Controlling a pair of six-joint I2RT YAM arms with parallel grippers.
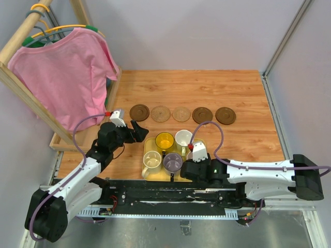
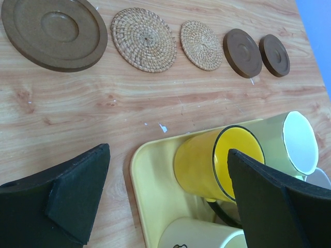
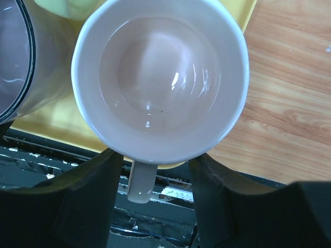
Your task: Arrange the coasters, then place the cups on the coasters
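Black fingers [image 3: 88,206] of the right gripper [image 3: 155,204] stand apart astride the handle [image 3: 140,183] of the pale pink mug [image 3: 160,77], not clamped on it. The left gripper [image 2: 168,155] gapes wide just left of the yellow tray [image 2: 142,175], beside the yellow mug [image 2: 199,163]. Wood-grain tabletop [image 1: 243,88], grey walls [image 1: 207,31]. Five coasters [image 1: 181,114] line up beyond the tray, none bearing a cup. A pink T-shirt [image 1: 67,72] hangs on a wooden rack [image 1: 20,36] at left.

**No readable writing in any view**

Looking it over now: no words, brands or numbers that can be made out. One small dark mark [image 2: 178,246] sits low on the cream cup [image 2: 199,235] in the left wrist view, cut off by the picture's edge and too partial to read.
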